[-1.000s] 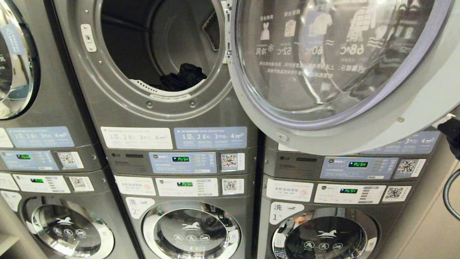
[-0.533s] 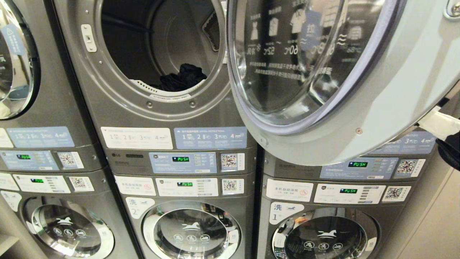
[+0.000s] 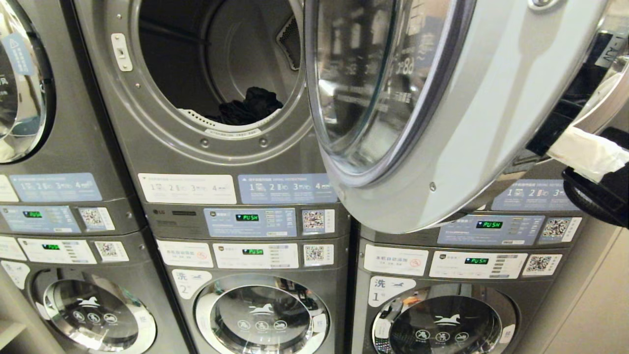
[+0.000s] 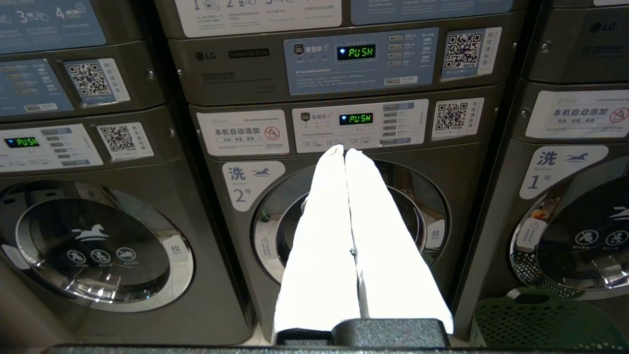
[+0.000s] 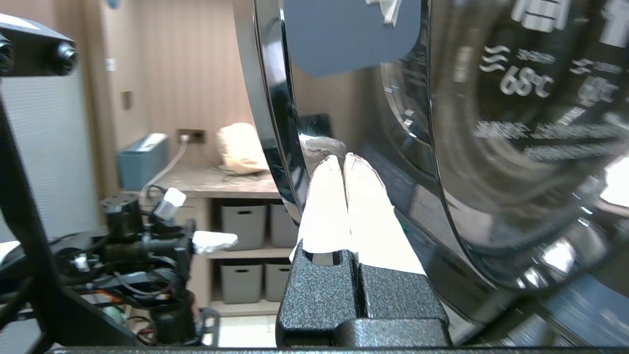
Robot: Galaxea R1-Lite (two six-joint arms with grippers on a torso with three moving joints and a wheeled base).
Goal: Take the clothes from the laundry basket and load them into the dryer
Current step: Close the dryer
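Head view shows a bank of grey LG machines, each panel lit with a green "PUSH" readout [image 3: 246,217] beside QR-code stickers. The middle upper dryer [image 3: 216,69] stands open, and a dark heap of clothes [image 3: 248,107] lies at the front lip of its drum. Its round dryer door [image 3: 432,103] is swung out on the right, cut off by the frame's top edge; the print on its glass is too warped to read here, though the right wrist view catches "68°C" [image 5: 526,82] on it. The right claw [image 3: 587,153], white-wrapped fingers pressed together and empty, sits against the door's outer rim at the right edge, its arm mostly out of frame. In the left wrist view the left claw [image 4: 345,153] hangs low before washer "2" [image 4: 243,189], its white fingers likewise pressed together with nothing between them; washer "1" [image 4: 540,179] is beside it, and below that a green laundry basket [image 4: 540,322] is only partly in view, its contents hidden.
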